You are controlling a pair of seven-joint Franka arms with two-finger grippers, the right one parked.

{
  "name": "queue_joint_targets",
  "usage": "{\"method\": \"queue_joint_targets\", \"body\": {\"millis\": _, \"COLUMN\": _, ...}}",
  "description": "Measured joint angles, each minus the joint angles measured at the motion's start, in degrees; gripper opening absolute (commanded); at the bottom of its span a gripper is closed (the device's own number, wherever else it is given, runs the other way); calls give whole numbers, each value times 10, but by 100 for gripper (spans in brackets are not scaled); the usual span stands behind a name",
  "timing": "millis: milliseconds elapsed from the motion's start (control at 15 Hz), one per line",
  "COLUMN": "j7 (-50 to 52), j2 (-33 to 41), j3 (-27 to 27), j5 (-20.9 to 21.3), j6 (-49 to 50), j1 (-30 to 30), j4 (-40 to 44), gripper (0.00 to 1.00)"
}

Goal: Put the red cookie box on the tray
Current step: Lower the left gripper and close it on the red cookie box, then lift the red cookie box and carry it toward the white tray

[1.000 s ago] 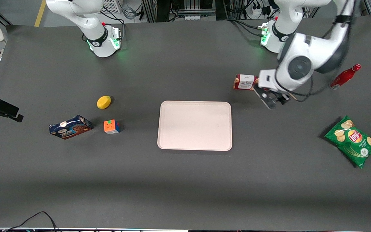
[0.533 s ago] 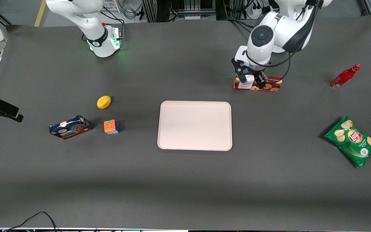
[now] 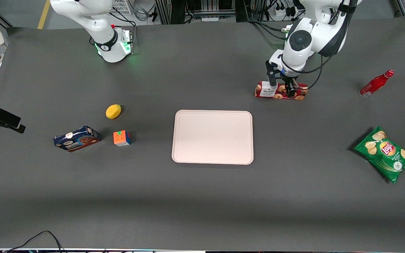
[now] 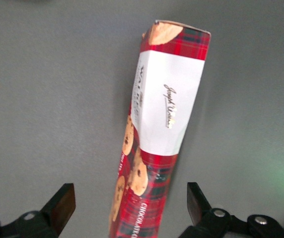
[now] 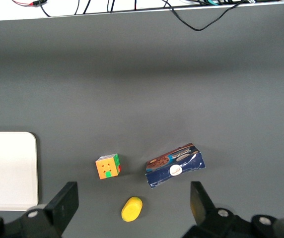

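Observation:
The red cookie box [image 3: 266, 90] lies flat on the dark table, farther from the front camera than the tray [image 3: 212, 137] and toward the working arm's end. My gripper [image 3: 281, 86] is down over the middle of the box. It is open, with one finger on each long side. In the wrist view the red cookie box [image 4: 164, 109] runs lengthwise between the fingertips [image 4: 62, 204], and a gap shows on both sides. Its white label panel sits near the end away from the gripper [image 4: 129, 202]. The pale tray holds nothing.
A red bottle [image 3: 376, 83] and a green chip bag [image 3: 385, 153] lie toward the working arm's end. A blue cookie box [image 3: 76, 138], a colour cube [image 3: 122, 138] and a yellow lemon [image 3: 113, 111] lie toward the parked arm's end.
The working arm swung in from beside the box to above it. It then shifted along the box from the label end toward its middle, fingers still open.

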State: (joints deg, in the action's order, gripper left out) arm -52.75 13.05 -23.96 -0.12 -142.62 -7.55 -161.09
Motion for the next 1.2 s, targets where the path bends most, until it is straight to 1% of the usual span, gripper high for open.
{"method": "queue_joint_targets", "body": {"millis": 200, "j7": -15, "j2": -10, "j3": 0, "j5": -2, "j6": -35, "j1": 8, "j4": -7, "gripper": 100}}
{"method": "queue_joint_targets", "body": {"millis": 400, "j7": -18, "j2": -40, "j3": 0, "j5": -3, "j6": -84, "j1": 17, "j4": -24, "gripper": 99}}
{"method": "queue_joint_targets", "body": {"millis": 467, "j7": -18, "j2": -50, "j3": 0, "j5": -3, "j6": -90, "j1": 21, "j4": -26, "gripper": 97}}
{"method": "queue_joint_targets", "body": {"millis": 533, "j7": -19, "j2": -58, "j3": 0, "j5": -3, "j6": -92, "j1": 25, "j4": -27, "gripper": 91}}
{"method": "queue_joint_targets", "body": {"millis": 600, "j7": -19, "j2": -65, "j3": 0, "j5": -3, "j6": -93, "j1": 29, "j4": -27, "gripper": 80}}
{"method": "queue_joint_targets", "body": {"millis": 733, "j7": -20, "j2": -74, "j3": 0, "j5": -3, "j6": -98, "j1": 35, "j4": -27, "gripper": 41}}
{"method": "queue_joint_targets", "body": {"millis": 867, "j7": -20, "j2": -77, "j3": 0, "j5": -3, "j6": -100, "j1": 37, "j4": -27, "gripper": 9}}
{"method": "queue_joint_targets", "body": {"millis": 933, "j7": -21, "j2": -77, "j3": 0, "j5": -3, "j6": -100, "j1": 37, "j4": -27, "gripper": 0}}
{"method": "queue_joint_targets", "body": {"millis": 1200, "j7": -22, "j2": -77, "j3": 0, "j5": -3, "j6": -101, "j1": 37, "j4": -26, "gripper": 0}}
